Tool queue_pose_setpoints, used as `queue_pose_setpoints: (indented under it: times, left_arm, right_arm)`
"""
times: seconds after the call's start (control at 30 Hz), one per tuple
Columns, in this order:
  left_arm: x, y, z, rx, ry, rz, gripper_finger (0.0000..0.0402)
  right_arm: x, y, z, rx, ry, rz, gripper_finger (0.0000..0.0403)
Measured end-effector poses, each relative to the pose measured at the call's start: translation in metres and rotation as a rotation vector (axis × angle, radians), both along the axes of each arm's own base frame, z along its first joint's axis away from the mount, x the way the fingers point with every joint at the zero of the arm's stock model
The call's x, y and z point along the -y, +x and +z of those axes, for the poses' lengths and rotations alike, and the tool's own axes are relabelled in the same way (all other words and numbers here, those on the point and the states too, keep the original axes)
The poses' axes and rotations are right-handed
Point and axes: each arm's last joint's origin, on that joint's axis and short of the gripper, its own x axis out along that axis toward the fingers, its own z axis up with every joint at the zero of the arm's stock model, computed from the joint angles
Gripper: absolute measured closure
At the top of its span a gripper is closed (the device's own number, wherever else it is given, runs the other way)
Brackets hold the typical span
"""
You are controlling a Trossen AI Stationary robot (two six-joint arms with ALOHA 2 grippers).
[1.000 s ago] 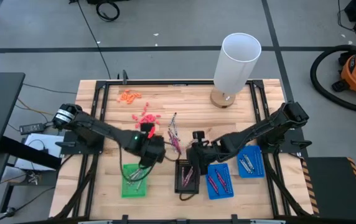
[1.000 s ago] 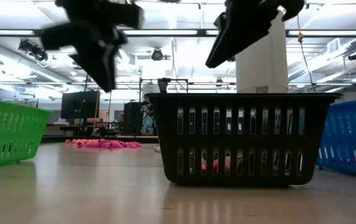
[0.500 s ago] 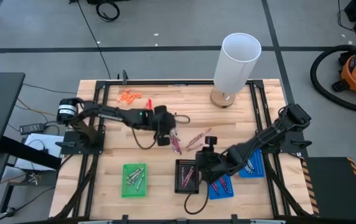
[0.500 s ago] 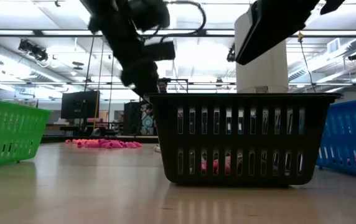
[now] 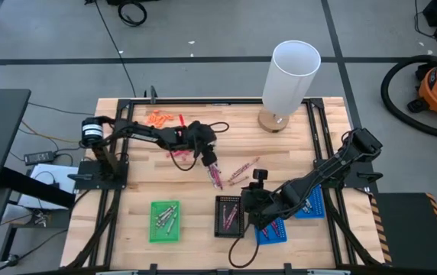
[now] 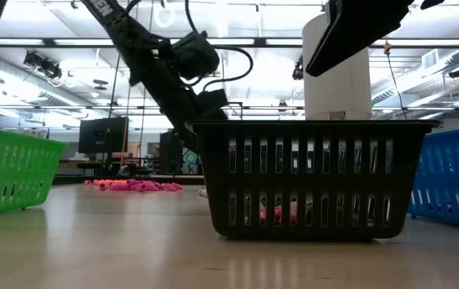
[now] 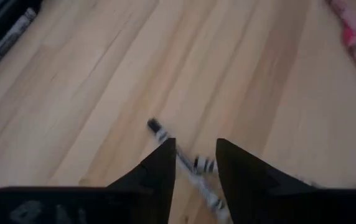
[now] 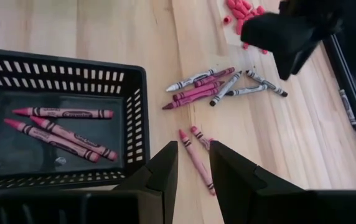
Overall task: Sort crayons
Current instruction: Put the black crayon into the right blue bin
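Loose crayons (image 5: 226,173), silvery-grey, maroon and pinkish-red, lie on the wooden table (image 5: 142,183) at its middle; they also show in the right wrist view (image 8: 221,84). My left gripper (image 5: 208,162) is open low over this pile. In the left wrist view its fingers (image 7: 193,146) stand on either side of a silvery-grey crayon (image 7: 187,163) that lies on the table. My right gripper (image 5: 255,183) hovers by the black tray's (image 5: 230,216) far right corner, its fingers (image 8: 193,148) a narrow gap apart and empty. The black tray holds three pinkish-red crayons (image 8: 60,127).
A green tray (image 5: 165,221) with grey crayons stands at the near left. Two blue trays (image 5: 310,200) lie under my right arm. A tall white cylinder (image 5: 291,76) stands at the far right. Orange bits (image 5: 157,118) and red bits (image 5: 179,147) lie far left.
My left gripper has swung from above the green tray toward the table's far edge and right, and has come down over the loose crayons. My right gripper has moved only a little, beside the black tray, then kept almost still.
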Motion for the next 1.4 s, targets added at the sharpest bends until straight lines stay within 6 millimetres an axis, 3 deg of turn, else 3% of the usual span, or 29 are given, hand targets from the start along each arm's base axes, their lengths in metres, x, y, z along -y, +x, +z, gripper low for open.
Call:
queue_pose_setpoints:
  times: [0.3, 0.57, 0.8, 0.93, 1.23, 1.4]
  left_arm:
    - [-0.023, 0.002, -0.020, 0.019, -0.033, 0.102, 0.0208]
    - [-0.032, 0.008, -0.042, 0.026, -0.037, 0.126, 0.0207]
    - [-0.035, 0.009, -0.047, 0.030, -0.045, 0.147, 0.0208]
    - [-0.034, 0.009, -0.047, 0.027, -0.050, 0.143, 0.0239]
    - [-0.034, 0.008, -0.047, 0.002, -0.030, 0.105, 0.0373]
    - [-0.034, 0.008, -0.047, -0.005, -0.023, 0.099, 0.0388]
  right_arm:
    - [0.000, 0.001, 0.000, -0.011, -0.024, 0.033, 0.0302]
    - [0.001, 0.002, 0.001, -0.013, -0.035, 0.044, 0.0302]
    - [0.001, 0.002, 0.001, -0.011, -0.038, 0.049, 0.0302]
    - [0.000, 0.002, 0.001, -0.009, -0.037, 0.049, 0.0302]
    - [0.000, 0.002, 0.001, -0.009, -0.036, 0.049, 0.0302]
    - [0.000, 0.002, 0.001, -0.009, -0.036, 0.050, 0.0302]
